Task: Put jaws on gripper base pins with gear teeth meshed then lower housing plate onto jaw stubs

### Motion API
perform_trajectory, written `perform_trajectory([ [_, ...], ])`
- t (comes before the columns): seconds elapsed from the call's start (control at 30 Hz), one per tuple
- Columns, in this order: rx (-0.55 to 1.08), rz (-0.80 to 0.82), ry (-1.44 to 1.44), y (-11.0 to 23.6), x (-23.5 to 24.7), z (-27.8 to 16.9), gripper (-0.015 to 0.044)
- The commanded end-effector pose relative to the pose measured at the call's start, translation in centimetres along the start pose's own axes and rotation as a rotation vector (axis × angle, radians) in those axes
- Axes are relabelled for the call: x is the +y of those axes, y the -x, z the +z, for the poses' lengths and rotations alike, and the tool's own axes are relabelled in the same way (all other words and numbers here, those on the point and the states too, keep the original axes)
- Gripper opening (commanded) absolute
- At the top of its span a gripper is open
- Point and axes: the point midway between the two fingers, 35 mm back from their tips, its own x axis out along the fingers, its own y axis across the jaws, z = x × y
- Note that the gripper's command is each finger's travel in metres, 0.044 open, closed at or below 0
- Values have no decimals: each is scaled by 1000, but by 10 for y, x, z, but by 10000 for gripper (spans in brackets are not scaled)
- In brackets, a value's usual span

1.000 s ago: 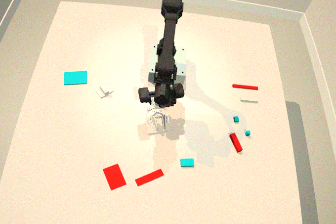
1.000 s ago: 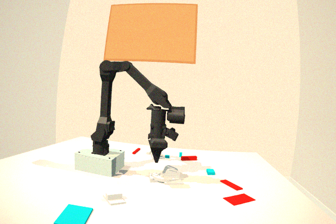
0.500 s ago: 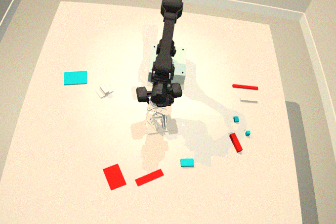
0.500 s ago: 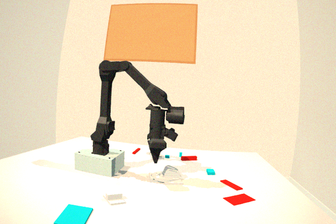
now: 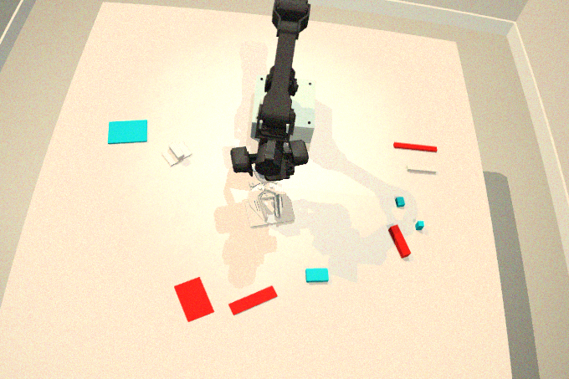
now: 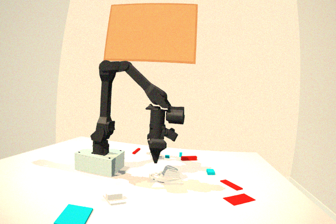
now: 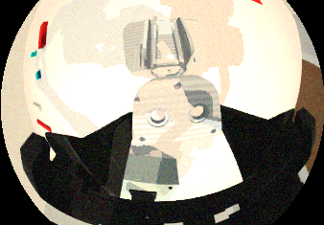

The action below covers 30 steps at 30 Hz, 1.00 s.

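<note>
Gripping a pale, flat housing plate (image 7: 168,134) with one rounded end, the robot's black tool (image 5: 271,175) (image 6: 155,162) (image 7: 176,112) hangs above the white tabletop (image 5: 137,227) (image 6: 32,183). Its fingers stand wide, one at each side edge of the plate. Near and below, two grey, upright jaws (image 5: 278,206) (image 6: 171,171) (image 7: 181,44) stand at the pale, thin-edged gripper base (image 5: 286,216) (image 6: 178,183) (image 7: 130,44); whether their teeth mesh cannot be told.

The plate looks light and stiff, likely a hard plastic that will not bend to forgive a poor fit. Its smooth faces could prove slippery, and its thin rim may chip if pressed down askew. The straight, opposite sides appear the best hold, leaving both round holes free for the jaw stubs. A firm but modest squeeze, kept level, should serve; too loose, and the plate could pivot between the fingers.

No brand, label or writing can be read on the plate, the base or the arm.
</note>
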Motion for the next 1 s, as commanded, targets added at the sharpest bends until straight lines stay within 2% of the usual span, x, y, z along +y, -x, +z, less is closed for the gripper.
perform_trajectory([
  [0.0,0,-4,4,0,-1,0,351],
  [0.27,0,-4,4,-1,-1,0,351],
  [0.97,0,-4,4,-35,-1,2,351],
])
